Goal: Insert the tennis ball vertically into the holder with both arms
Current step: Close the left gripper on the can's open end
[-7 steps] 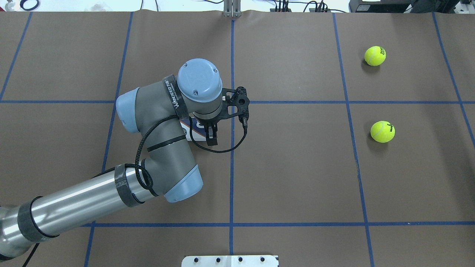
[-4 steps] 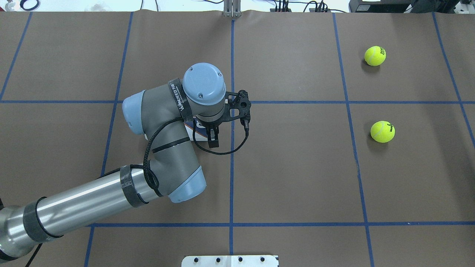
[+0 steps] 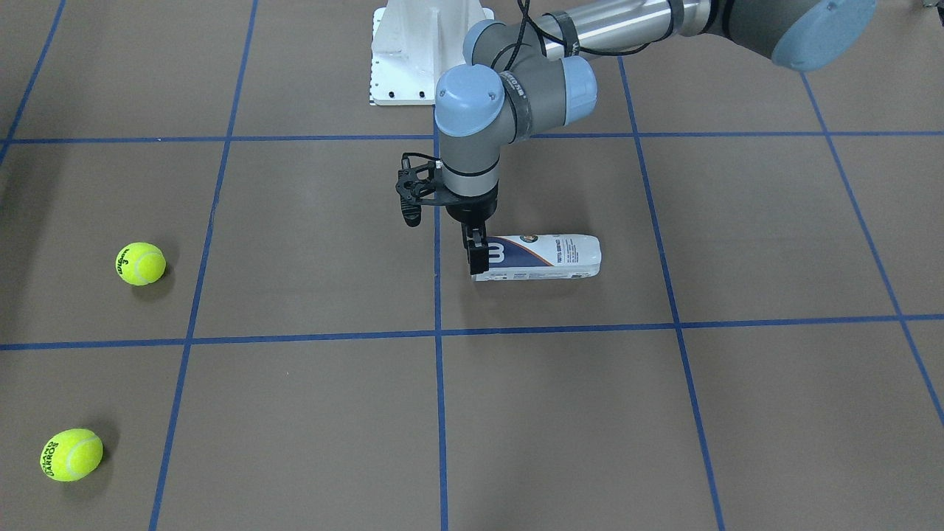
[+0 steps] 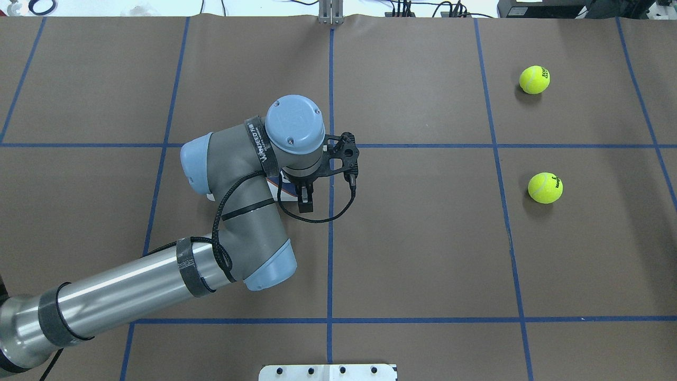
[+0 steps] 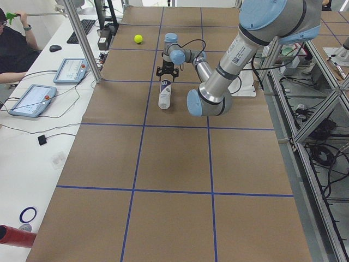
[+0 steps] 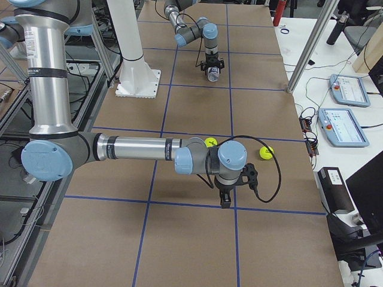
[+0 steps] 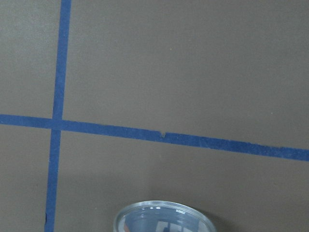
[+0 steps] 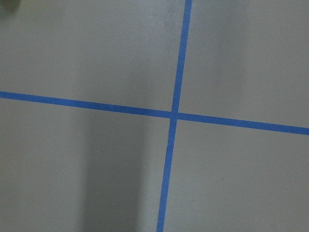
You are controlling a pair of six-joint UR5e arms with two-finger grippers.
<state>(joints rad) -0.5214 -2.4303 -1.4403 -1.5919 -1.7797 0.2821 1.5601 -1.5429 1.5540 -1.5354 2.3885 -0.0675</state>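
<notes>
The holder (image 3: 549, 257) lies on its side on the brown table, with its mouth toward the table's middle. It also shows in the overhead view (image 4: 280, 190) under my left wrist, and its clear rim (image 7: 161, 220) sits at the bottom of the left wrist view. My left gripper (image 3: 478, 259) points straight down at the mouth end, jaws apart on either side of the tube. Two tennis balls (image 4: 534, 79) (image 4: 545, 188) lie far off on my right side. My right gripper (image 6: 226, 200) hangs low over a tape crossing near them, and I cannot tell whether it is open or shut.
The white pedestal base (image 3: 413, 51) stands at the robot's edge of the table. Blue tape lines (image 4: 330, 238) divide the brown cover into squares. An operator sits at a side desk with tablets (image 5: 71, 70).
My left wrist and forearm have shifted a little to the right and lower over the holder. The fingertips have stayed at the tube's mouth end. The balls have not moved.
</notes>
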